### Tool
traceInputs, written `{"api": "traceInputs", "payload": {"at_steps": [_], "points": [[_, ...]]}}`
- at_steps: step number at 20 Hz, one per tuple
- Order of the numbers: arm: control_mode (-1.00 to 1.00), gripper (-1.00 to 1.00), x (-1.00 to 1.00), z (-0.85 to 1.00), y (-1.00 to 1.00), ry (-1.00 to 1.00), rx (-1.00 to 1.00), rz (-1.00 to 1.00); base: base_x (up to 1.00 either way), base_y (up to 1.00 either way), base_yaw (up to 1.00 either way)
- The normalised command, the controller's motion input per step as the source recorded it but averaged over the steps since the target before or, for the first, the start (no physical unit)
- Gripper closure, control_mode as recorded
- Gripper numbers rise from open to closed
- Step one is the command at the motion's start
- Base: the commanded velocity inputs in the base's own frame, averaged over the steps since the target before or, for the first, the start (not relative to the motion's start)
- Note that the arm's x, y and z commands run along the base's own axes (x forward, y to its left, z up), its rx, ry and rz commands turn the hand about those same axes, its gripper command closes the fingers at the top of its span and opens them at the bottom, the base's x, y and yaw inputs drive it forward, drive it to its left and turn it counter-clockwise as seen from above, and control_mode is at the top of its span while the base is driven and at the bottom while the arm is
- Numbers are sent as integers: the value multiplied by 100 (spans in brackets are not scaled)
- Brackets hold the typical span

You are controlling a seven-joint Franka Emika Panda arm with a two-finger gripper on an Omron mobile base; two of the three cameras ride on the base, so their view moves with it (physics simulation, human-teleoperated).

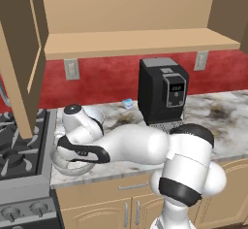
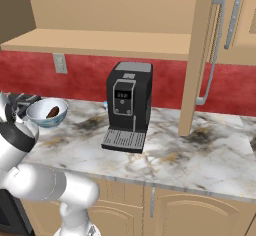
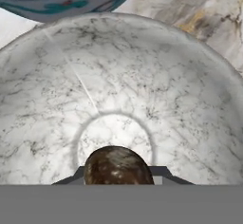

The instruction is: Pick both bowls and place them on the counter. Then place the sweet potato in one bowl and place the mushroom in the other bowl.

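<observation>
Over the grey stone bowl (image 3: 118,90) at the left end of the marble bench (image 2: 190,155), the robot's end effector (image 3: 118,178) hangs with a small brown mushroom (image 3: 117,166) clamped between its dark fingers (image 3: 161,173). Seen from the hand, the mushroom's rounded cap sits directly above the pale ring at the bottom of the bowl, and the bowl's mottled walls rise all around it. Whether the mushroom touches the bowl's floor cannot be told.

Just beyond the stone bowl stands the blue-patterned bowl (image 2: 46,112), its painted side close to the grey rim in the hand view. From the right side, an oblong brown sweet potato (image 2: 53,112) lies inside it against the pale blue lining.

From the left side, the white arm (image 1: 131,145) stretches low across the front of the bench toward the stone bowl, which sits near the stove (image 1: 19,150). A black coffee machine (image 1: 162,94) stands farther back on the bench, well apart from both bowls, below a tan wooden shelf (image 1: 140,41).
</observation>
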Motion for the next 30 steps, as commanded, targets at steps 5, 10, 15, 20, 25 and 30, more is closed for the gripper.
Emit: {"api": "traceInputs", "payload": {"at_steps": [5,10,15,20,25,30], "points": [[-100,100,6,-18,11,-3,0,0,0,0,0],[-100,100,13,-11,8,-1,2,0,0,0,0],[-100,100,10,-7,3,0,3,0,0,0,0],[-100,100,7,-6,3,0,7,0,0,0,0],[-100,100,6,-9,3,0,3,0,0,0,0],[-100,-100,0,-19,2,3,0,0,0,0,0]]}}
